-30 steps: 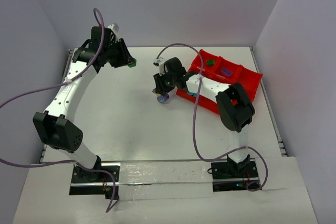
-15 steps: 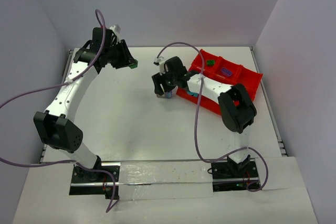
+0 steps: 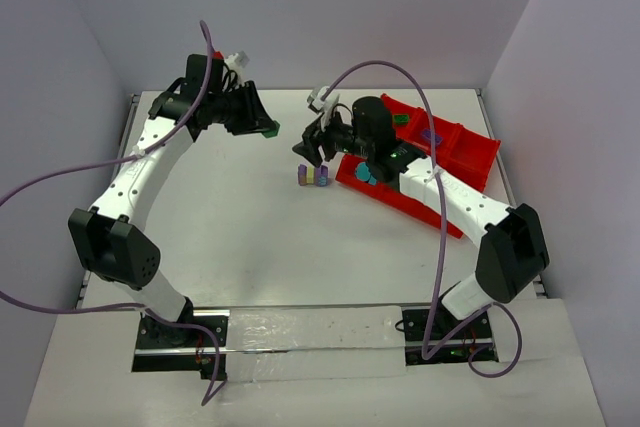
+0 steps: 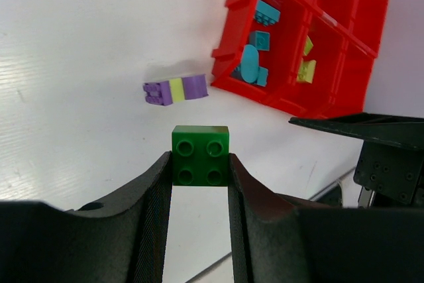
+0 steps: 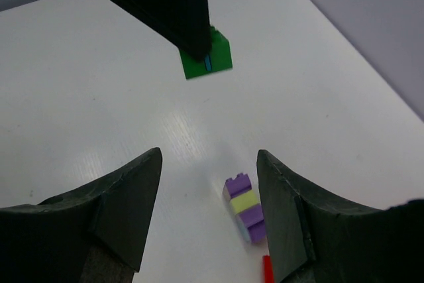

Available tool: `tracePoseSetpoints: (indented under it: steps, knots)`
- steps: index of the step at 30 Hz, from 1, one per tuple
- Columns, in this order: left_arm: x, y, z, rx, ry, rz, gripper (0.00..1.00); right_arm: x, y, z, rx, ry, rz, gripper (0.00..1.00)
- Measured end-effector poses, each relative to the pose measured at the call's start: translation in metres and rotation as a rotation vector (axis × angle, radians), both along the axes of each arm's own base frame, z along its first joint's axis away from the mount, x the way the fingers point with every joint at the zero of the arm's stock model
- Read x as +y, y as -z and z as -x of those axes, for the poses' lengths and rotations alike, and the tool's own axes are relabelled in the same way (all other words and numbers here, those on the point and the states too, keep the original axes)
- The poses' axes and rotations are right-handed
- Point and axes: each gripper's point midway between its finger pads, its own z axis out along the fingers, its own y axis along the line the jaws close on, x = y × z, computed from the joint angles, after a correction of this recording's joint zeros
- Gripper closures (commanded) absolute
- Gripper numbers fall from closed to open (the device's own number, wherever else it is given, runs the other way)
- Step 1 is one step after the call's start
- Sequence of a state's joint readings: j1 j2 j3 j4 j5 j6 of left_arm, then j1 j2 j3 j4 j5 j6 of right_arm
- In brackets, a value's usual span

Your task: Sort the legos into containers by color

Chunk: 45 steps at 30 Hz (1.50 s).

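Top external view: the left gripper (image 3: pixel 262 127) is clamped on 1 green brick (image 3: pixel 271 132), which it holds above the white table (image 3: pixel 230 217). The right gripper (image 3: pixel 309 153) has its fingers apart and holds nothing. A purple and yellow-green clump (image 3: pixel 311 178) lies on the table well below its fingertips, not touching them. The red tray (image 3: pixel 478 159) lies behind this gripper, under its arm.

Left wrist view: the 2 fingers (image 4: pixel 154 197) press on opposite sides of the green brick, with 4 of its studs facing the camera. Ahead of the tips and well apart from them, the clump lies on its side. Farther ahead and to the right stands the tray, with teal bricks (image 4: pixel 255 57) in its near compartments and yellow-green bricks (image 4: pixel 306 69) in the next one over.

Right wrist view: the fingers (image 5: pixel 126 197) stand wide apart. The clump lies on the table between them, closer to the right one. Well ahead, the green brick hangs from the other arm's black fingers. A sliver of red tray shows at the bottom edge.
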State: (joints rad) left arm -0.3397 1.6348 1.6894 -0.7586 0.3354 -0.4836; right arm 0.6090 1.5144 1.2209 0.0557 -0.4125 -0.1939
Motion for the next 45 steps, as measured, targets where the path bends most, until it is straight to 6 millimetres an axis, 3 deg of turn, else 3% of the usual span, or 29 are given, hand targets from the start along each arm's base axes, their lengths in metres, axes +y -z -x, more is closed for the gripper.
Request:
tracePoseSetpoints:
  steps: [11,27,33,40,41,43,45]
  knots:
    - [-0.017,-0.007,0.015,0.012,0.126,0.072,1.00,0.014,-0.010,0.013,-0.066,-0.125,0.000,0.31]
    - [-0.028,-0.012,0.024,0.017,0.201,0.128,1.00,0.035,-0.022,0.005,-0.083,-0.162,-0.020,0.38]
    - [-0.029,-0.012,0.025,0.019,0.212,0.137,1.00,0.039,-0.013,0.001,-0.055,-0.160,-0.014,0.51]
    - [-0.029,-0.011,0.026,0.018,0.217,0.134,1.00,0.039,-0.011,-0.005,-0.041,-0.133,-0.016,0.89]
    - [-0.029,-0.011,0.026,0.017,0.217,0.134,1.00,0.039,-0.011,-0.005,-0.041,-0.132,-0.017,1.00]
    - [-0.029,-0.011,0.025,0.016,0.216,0.133,0.99,0.039,-0.011,-0.005,-0.037,-0.125,-0.019,1.00]
    - [-0.029,-0.010,0.025,0.014,0.217,0.131,0.81,0.038,-0.011,-0.006,-0.033,-0.120,-0.019,1.00]
